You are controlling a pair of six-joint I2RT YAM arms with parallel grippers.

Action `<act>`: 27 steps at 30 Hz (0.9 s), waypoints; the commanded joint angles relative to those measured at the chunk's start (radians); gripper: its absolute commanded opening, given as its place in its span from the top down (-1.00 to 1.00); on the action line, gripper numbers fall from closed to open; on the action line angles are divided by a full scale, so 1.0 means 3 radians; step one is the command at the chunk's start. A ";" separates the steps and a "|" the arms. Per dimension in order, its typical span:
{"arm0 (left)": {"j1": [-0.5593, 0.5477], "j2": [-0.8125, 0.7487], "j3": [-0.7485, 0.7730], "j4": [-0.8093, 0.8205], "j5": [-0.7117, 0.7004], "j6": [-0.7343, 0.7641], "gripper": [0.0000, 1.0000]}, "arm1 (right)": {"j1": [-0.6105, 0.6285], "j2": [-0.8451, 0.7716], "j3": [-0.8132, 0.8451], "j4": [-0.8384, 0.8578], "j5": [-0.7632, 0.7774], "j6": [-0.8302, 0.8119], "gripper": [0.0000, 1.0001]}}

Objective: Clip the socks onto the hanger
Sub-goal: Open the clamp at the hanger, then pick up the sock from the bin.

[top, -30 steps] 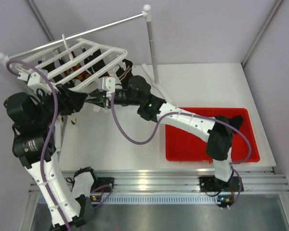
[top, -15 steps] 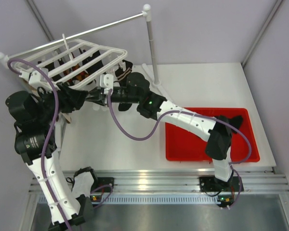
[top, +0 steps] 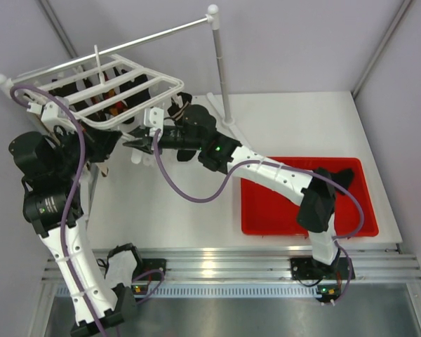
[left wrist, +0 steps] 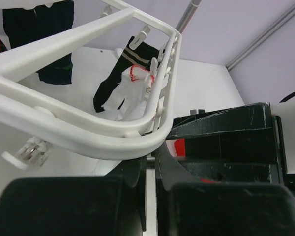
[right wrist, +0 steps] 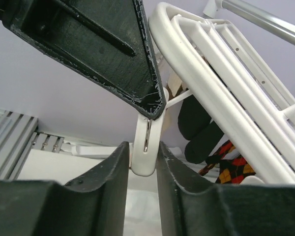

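The white hanger (top: 116,74) hangs at the back left, with dark socks under its slats. A black sock with white stripes (left wrist: 119,81) hangs clipped near its right corner, beside a white sock (left wrist: 130,96). My left gripper (left wrist: 151,158) sits just under the hanger's rounded near corner (left wrist: 113,142). Its jaws are shut to a thin slit with nothing showing between them. My right gripper (right wrist: 143,147) is shut on a white dangling clip (right wrist: 146,160). The two grippers meet tip to tip below the hanger's near edge, left (top: 116,142) and right (top: 132,144).
The grey metal rail stand (top: 219,70) rises behind the right arm, and its rail (top: 154,34) crosses above the hanger. A red tray (top: 266,210) lies at the front right under the right arm. A red and orange patterned sock (right wrist: 228,160) hangs under the slats.
The left jaws have closed. The hanger has hardly moved. Both grippers have stayed nearly in place under its near edge, the right one still on the clip.
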 commanded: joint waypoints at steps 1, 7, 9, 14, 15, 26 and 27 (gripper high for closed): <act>0.0004 0.0039 -0.0039 0.0361 0.0042 -0.0022 1.00 | 0.0032 -0.0016 0.0120 -0.0105 -0.0144 0.0013 0.42; 0.0004 -0.0012 -0.0147 0.0438 0.0072 -0.0099 1.00 | 0.0022 -0.0297 -0.0268 -0.0172 -0.0001 -0.0033 -0.26; 0.0004 -0.0027 -0.0167 0.0453 0.0072 -0.0104 1.00 | -0.0004 -0.0465 -0.0478 -0.0248 0.0075 -0.0033 -0.47; 0.0004 -0.0063 -0.0223 0.0479 0.0088 -0.0109 1.00 | -0.0152 -0.0976 -0.1003 -0.0688 0.0157 0.0033 -1.00; 0.0004 -0.0058 -0.0234 0.0484 0.0098 -0.0114 1.00 | -0.0253 -0.1058 -0.1081 -0.0800 0.0167 0.0064 -0.99; 0.0004 -0.0068 -0.0290 0.0530 0.0129 -0.0129 1.00 | -0.1772 -0.2208 -0.2154 -0.2664 -0.0324 -0.0251 -0.99; 0.0004 -0.0073 -0.0300 0.0525 0.0129 -0.0139 1.00 | -0.2036 -0.2255 -0.2211 -0.2809 -0.0288 -0.0303 -0.96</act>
